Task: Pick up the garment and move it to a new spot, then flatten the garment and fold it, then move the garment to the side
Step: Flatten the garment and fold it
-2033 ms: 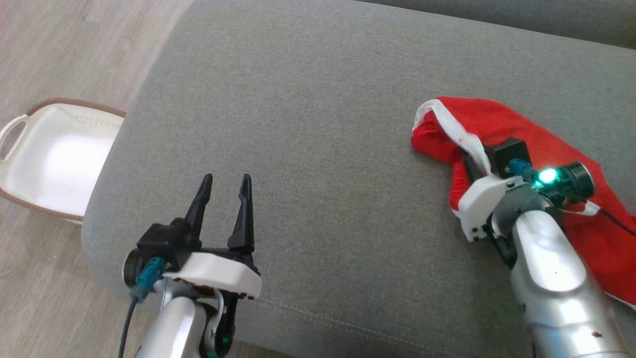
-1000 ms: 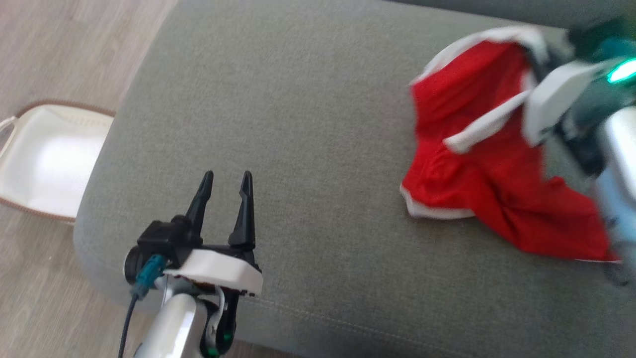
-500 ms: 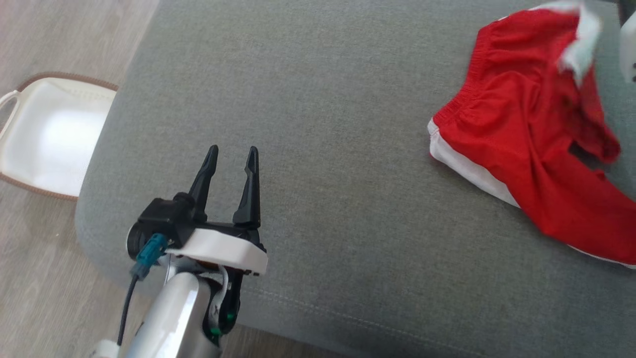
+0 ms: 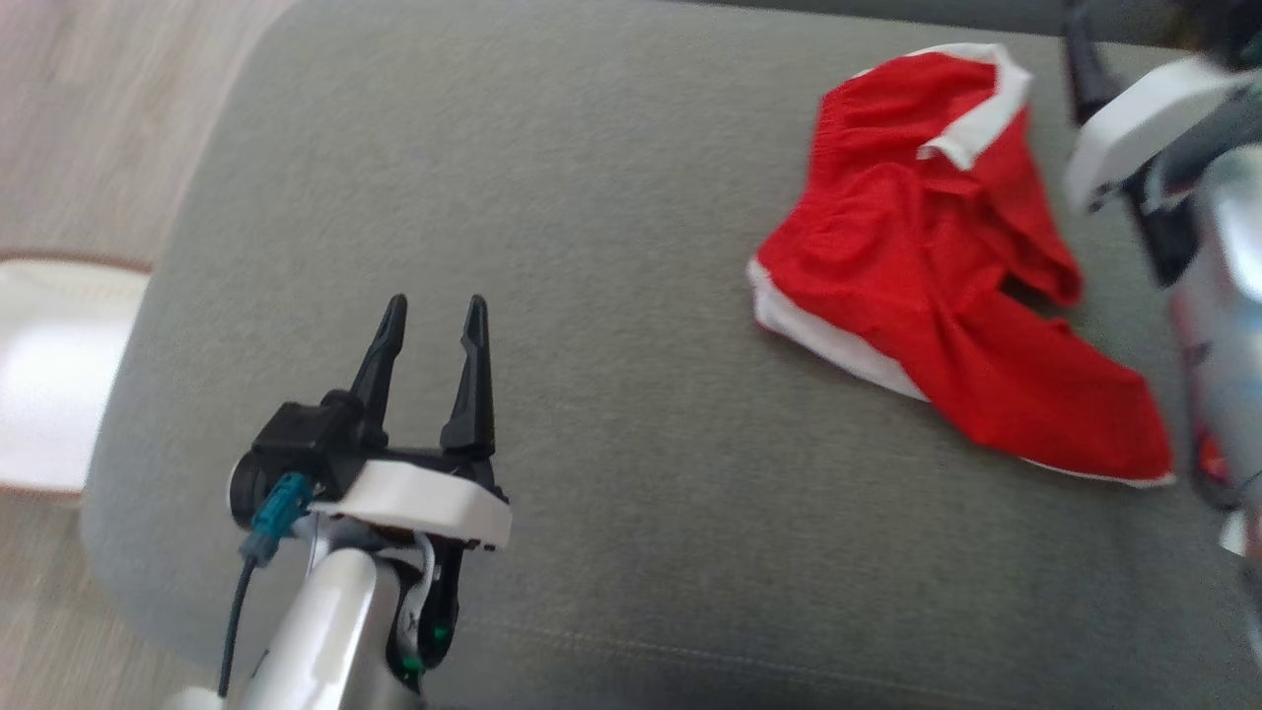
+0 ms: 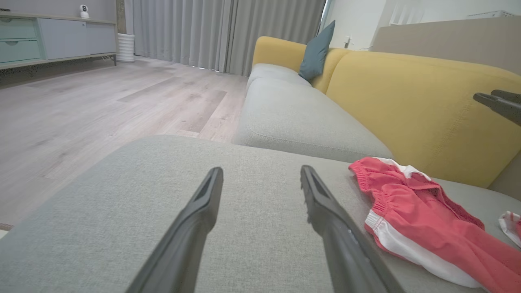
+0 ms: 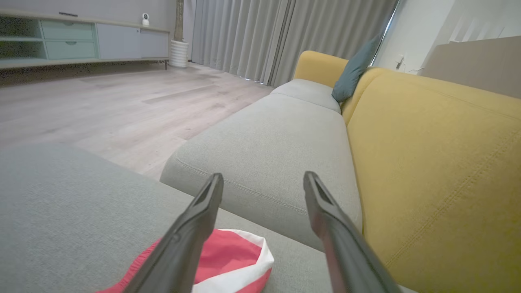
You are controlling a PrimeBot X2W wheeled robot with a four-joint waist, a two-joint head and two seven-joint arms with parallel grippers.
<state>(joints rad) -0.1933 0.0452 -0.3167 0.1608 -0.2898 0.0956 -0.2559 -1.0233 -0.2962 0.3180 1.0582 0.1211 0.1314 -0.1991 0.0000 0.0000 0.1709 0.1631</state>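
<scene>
Stretching diagonally far-to-near-right, garment (image 4: 937,286) lies loose; left tool (image 4: 435,308) and right tool (image 6: 263,179) gape empty.

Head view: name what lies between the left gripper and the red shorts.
Bare grey cushion from left gripper to red shorts, seen in the head view.

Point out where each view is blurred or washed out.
Head view: motion smear on the right forearm and the basket, which is blown out white. Left wrist view: garment sharp, looking paler pink. Right wrist view: right gripper soft near the lens.
</scene>
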